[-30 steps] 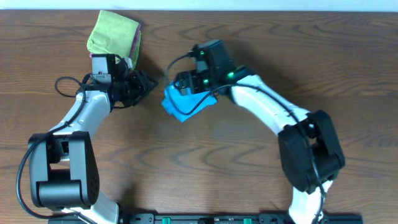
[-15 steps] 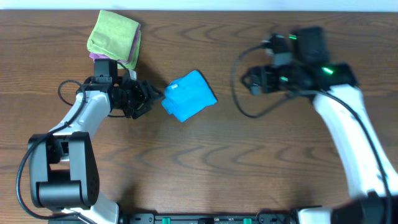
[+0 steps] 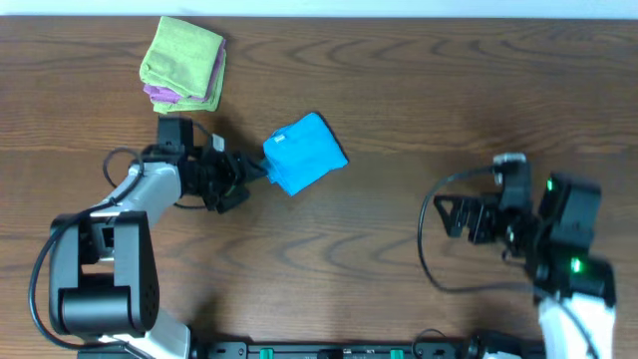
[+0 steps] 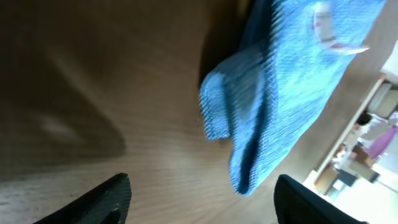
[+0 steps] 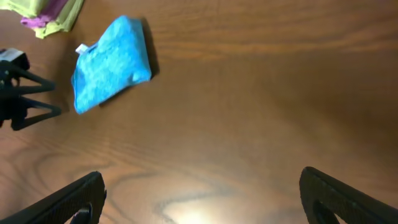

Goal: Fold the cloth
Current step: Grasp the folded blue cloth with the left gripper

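Folded cloth [image 3: 305, 153], sky-blue, lying left of the table's [image 3: 419, 110] middle and nearer the far edge, its white tag [image 5: 81, 48] on the corner toward the far left. Purple cloth [image 3: 158, 95] near the far left corner is mostly covered by the green cloth [image 3: 182, 55] on top of it. The left wrist view is blurred, so contact between fingers and cloth cannot be judged. Left gripper [image 3: 249, 182] points at the blue cloth's left edge, jaws spread, nothing between them; its arm bends in from the near left corner. Right gripper [image 3: 447, 217] hangs near the near right corner, well apart from the cloth, jaws wide and empty; its arm is cut off by the near edge.
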Controlling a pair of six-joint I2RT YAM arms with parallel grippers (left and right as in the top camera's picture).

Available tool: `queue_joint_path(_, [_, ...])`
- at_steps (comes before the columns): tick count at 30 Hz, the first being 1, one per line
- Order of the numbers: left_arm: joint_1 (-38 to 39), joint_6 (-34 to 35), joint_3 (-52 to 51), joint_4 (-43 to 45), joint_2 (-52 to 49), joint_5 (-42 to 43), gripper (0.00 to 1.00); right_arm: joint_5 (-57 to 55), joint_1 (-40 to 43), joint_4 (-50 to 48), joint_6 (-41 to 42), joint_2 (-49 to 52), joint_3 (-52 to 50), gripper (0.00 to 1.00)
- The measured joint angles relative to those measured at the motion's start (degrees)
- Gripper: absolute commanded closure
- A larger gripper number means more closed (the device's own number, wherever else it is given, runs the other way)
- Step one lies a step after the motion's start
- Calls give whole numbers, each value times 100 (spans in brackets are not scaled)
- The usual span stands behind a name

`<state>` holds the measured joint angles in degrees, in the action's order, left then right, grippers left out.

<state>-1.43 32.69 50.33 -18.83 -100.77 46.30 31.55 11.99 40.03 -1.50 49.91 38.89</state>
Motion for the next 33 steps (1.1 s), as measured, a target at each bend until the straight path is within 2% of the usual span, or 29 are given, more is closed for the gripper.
queue_joint_path(5, [146,428,-219,673,0,109,20,20,22,-7,175,-629,-332,1])
queue_joint_path(9, [433,826,-225,1185,2,13,15,22,26,-7,271,-673,-341,1])
queue_joint_path(16, [774,1373,-225,1467,2,-431,13,22,26,-4,367,-673,-341,1])
queue_joint_path(24, [809,1567,-225,1510,0,-691,14,22,26,-4,387,-669,-341,1])
queue_joint_path(33, [905,1860,-225,2159,-289,-496,14,24,26,-4,387,-669,-341,1])
